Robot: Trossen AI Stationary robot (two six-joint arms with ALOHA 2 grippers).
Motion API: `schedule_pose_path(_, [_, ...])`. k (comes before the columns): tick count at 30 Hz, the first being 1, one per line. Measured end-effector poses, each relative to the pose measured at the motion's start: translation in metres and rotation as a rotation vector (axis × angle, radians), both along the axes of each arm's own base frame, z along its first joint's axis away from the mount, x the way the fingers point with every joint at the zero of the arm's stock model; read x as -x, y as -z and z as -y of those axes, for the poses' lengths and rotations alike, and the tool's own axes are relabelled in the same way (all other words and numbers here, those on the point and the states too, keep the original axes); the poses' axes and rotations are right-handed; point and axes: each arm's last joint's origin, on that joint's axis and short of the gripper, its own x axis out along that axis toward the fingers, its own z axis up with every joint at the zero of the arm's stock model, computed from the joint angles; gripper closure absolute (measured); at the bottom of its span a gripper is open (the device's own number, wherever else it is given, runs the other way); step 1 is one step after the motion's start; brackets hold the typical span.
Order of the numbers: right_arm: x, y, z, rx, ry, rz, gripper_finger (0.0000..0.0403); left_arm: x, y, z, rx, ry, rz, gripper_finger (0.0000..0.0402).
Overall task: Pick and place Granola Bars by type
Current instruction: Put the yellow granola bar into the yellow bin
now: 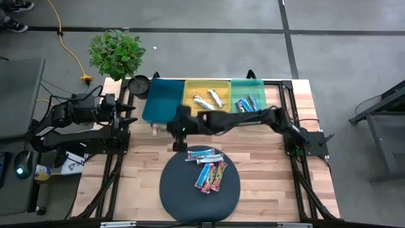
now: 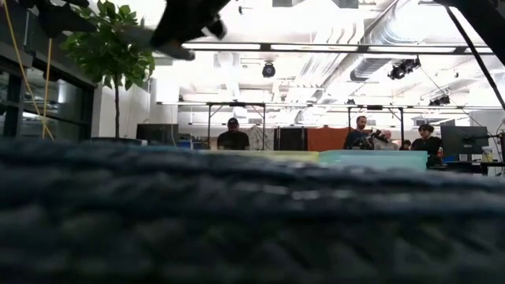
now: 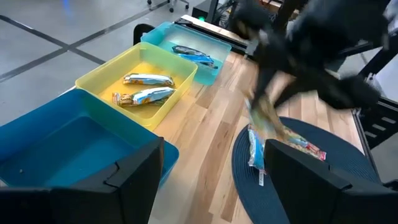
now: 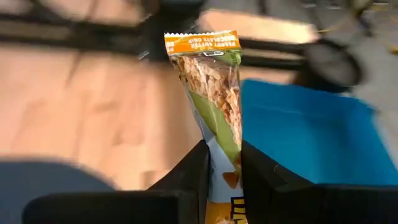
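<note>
Table (image 1: 266, 190) of pale wood is filling the middle of the high view, and a round dark mat (image 1: 183, 196) is sitting at its lower centre. Three bins are lining the upper edge: a blue bin (image 1: 161, 101) showing nothing inside, a yellow bin (image 1: 193, 88) already holding two silver-white Granola Bars (image 1: 209, 99), and a teal bin (image 1: 256, 87) holding blue ones (image 1: 247, 103). So the sorting is looking partly done. About four bars (image 1: 209, 171) are lying on the mat and waiting their turn.

The right arm is reaching from the right side across to the frame's centre, and its right gripper (image 4: 222, 165) is pinching a green-and-orange bar (image 4: 214, 93) between its fingers, just beside the blue bin's near edge; that bin is probably where this type is going. The left gripper (image 3: 205, 180) is waiting at the left edge of the table, fingers spread and carrying nothing.
</note>
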Motion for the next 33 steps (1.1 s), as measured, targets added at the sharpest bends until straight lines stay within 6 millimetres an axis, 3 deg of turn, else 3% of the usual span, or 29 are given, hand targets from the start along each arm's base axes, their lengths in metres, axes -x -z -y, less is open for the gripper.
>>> schedule_pose_path(5, [0.014,-0.029,0.031,0.030,0.165,0.068,0.0344,0.000,0.000,0.000,0.002,0.005,0.000,0.0129])
schedule_pose_path(9, [0.023,-0.040,0.061,0.077,0.310,0.078,0.0344,0.000,0.000,0.000,0.002,0.005,0.000,0.0129])
schedule_pose_path(15, [0.037,-0.032,0.113,0.024,0.540,0.017,0.0344,0.000,0.000,0.000,0.001,0.002,0.001,0.0129])
schedule_pose_path(23, [0.073,-0.015,0.182,-0.167,0.828,-0.129,0.0343,0.000,0.000,0.000,0.000,0.001,0.000,0.0129])
schedule_pose_path(33, [0.089,-0.003,0.227,-0.274,0.915,-0.157,0.0343,0.000,0.000,0.000,-0.001,-0.001,0.000,0.0129])
